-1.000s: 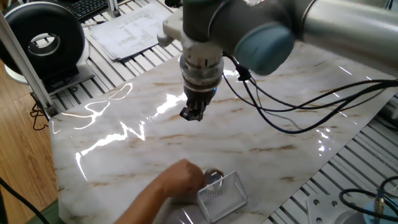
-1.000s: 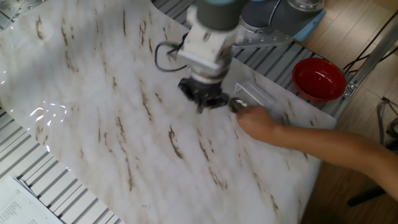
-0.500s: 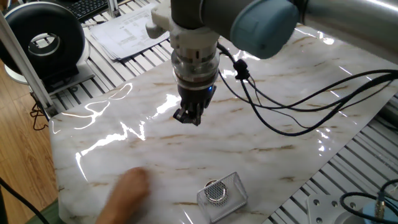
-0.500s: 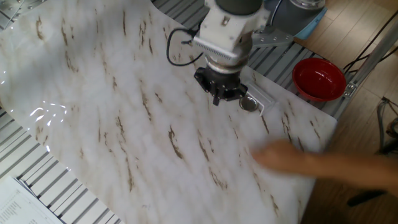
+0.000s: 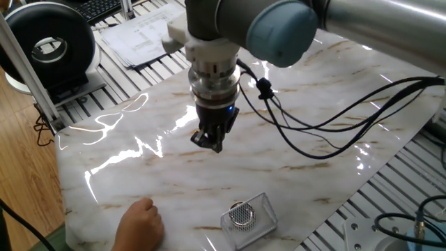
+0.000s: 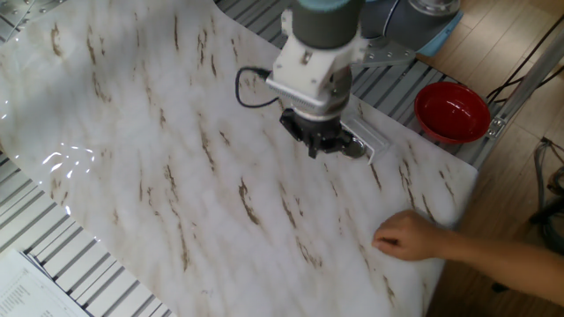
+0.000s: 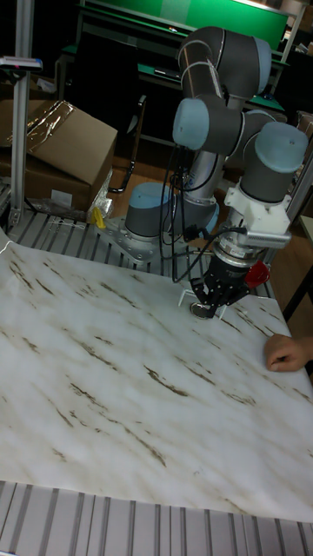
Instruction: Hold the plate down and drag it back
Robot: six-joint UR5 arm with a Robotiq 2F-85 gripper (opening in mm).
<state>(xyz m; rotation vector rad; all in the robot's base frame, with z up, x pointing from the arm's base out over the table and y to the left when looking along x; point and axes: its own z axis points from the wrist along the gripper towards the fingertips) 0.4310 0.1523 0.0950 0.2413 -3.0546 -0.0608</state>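
No legible text, label, brand or number. Printed sheets (image 5: 143, 33) beyond arm (image 5: 293, 28): print too small to read. White mark on black round unit (image 5: 49, 47) beside sheets: unreadable.

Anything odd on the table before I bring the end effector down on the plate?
Yes: a person's hand rests on the marble-patterned table, close to the plate, which sits in a clear tray. The end effector hangs above the table, away from the plate.
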